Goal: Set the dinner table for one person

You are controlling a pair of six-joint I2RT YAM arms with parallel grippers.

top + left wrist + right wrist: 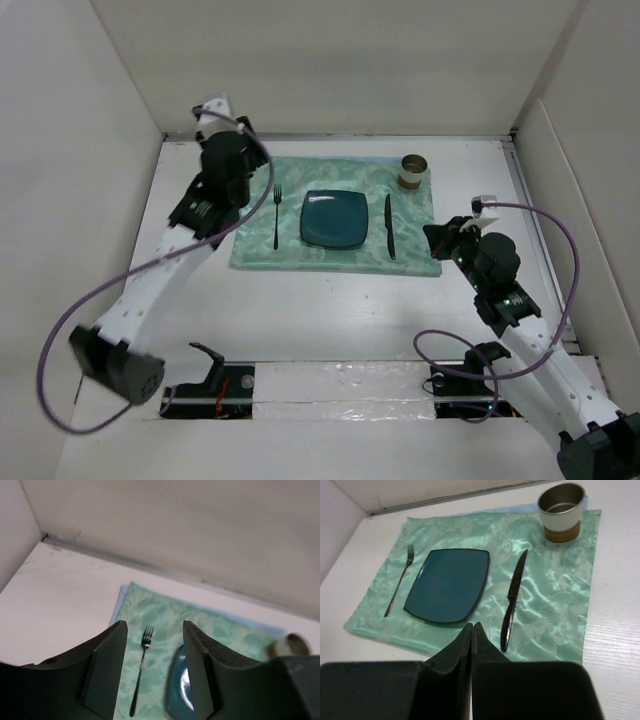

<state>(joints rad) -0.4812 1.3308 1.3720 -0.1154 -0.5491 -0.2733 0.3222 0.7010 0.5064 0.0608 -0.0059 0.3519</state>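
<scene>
On the white dinner table [330, 310] lies a pale green placemat [335, 255]. A teal square plate [334, 219] sits at its middle, with a dark fork [277, 215] to the left and a dark knife [389, 227] to the right. A metal cup [414, 171] stands on the mat's far right corner. My left gripper [154, 627] hangs open above the mat's left side, holding nothing, with the fork [141, 672] seen between its fingers. My right gripper [472, 626] is shut on nothing, hovering off the mat's near right edge, short of the knife [512, 602].
White upright panels [330, 70] enclose the table at the back and both sides. Purple cables loop off both arms [90, 300]. A strip of clear film [340, 385] lies between the arm bases at the near edge.
</scene>
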